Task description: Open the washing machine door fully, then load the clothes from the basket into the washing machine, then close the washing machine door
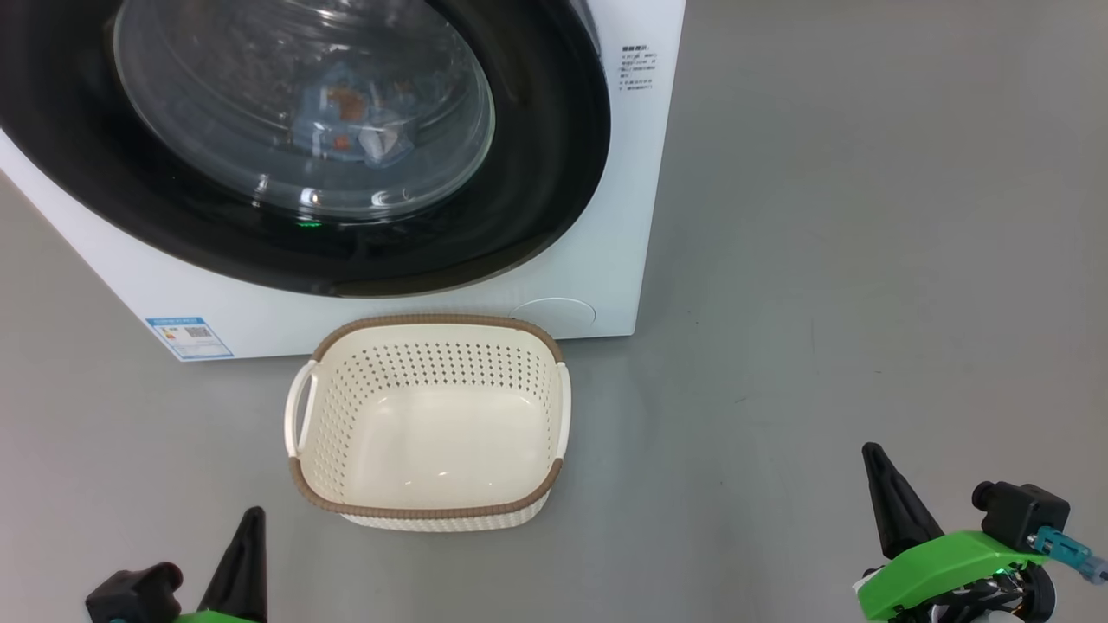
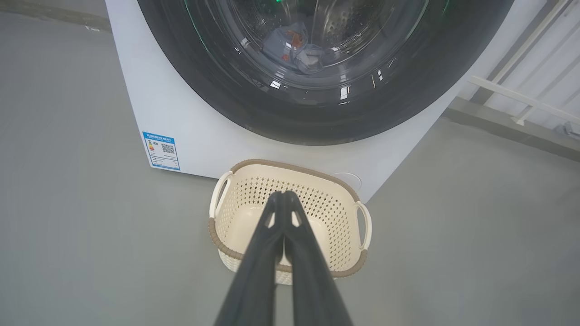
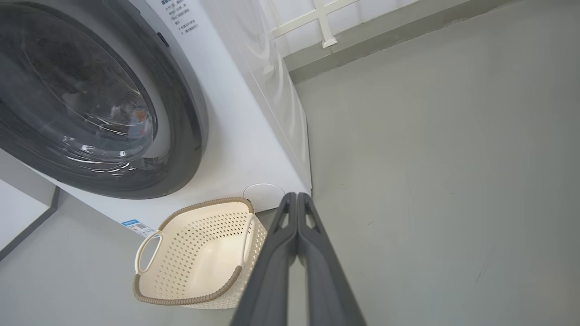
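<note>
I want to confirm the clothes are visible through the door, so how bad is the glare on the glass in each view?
Head view: white glints streak the lower glass of the washing machine door, but the clothes read clearly, blue and orange. Left wrist view: small glints, clothes legible. Right wrist view: dim, reflective glass, clothes reduced to an orange speck.

The washing machine door (image 1: 537, 173) ran off my head view's top edge. The clothes (image 1: 351, 121) behind it looked blurred; I couldn't read the blue label (image 1: 189, 337).
</note>
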You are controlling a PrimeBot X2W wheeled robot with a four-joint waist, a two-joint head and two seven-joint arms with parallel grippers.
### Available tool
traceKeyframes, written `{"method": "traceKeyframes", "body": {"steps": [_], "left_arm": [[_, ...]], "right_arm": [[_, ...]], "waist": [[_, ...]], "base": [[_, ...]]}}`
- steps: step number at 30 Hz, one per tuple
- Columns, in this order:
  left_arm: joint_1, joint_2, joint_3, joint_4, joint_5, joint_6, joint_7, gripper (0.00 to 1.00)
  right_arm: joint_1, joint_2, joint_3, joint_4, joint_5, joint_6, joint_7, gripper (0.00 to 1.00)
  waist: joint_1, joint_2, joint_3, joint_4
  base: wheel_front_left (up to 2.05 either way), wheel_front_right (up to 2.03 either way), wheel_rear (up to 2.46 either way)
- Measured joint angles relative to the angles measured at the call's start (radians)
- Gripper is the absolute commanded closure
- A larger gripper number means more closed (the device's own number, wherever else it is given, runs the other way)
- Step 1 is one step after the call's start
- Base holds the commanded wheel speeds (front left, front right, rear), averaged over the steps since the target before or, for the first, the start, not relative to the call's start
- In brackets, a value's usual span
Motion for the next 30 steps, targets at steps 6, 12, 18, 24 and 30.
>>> {"method": "traceKeyframes", "body": {"steps": [6,12,18,24,30], "left_arm": [[0.000,-0.001,0.007,0.000,-0.058,0.000,0.015,1.00],[0.000,-0.007,0.012,0.000,-0.118,0.000,0.031,1.00],[-0.001,-0.009,0.018,-0.001,-0.169,0.000,0.047,1.00],[-0.003,-0.012,0.026,-0.004,-0.228,0.000,0.063,1.00],[-0.003,-0.018,0.034,-0.006,-0.286,0.000,0.077,1.00]], "right_arm": [[0.000,0.003,-0.006,-0.008,0.051,0.000,0.017,1.00],[0.001,0.007,-0.014,-0.017,0.108,0.000,0.033,1.00],[0.006,0.011,-0.024,-0.026,0.160,0.000,0.048,1.00],[0.007,0.014,-0.031,-0.034,0.214,0.000,0.066,1.00],[0.007,0.018,-0.038,-0.044,0.266,0.000,0.081,1.00]], "waist": [[-0.0001,0.0000,-0.004,0.001],[-0.0002,0.0000,-0.010,0.001],[-0.0001,0.0000,-0.015,0.002],[-0.0002,0.0000,-0.021,0.002],[-0.0001,0.0000,-0.027,0.003]], "base": [[0.00,0.00,0.00],[0.00,0.00,0.00],[0.00,0.00,0.00],[0.00,0.00,0.00],[0.00,0.00,0.00]]}}
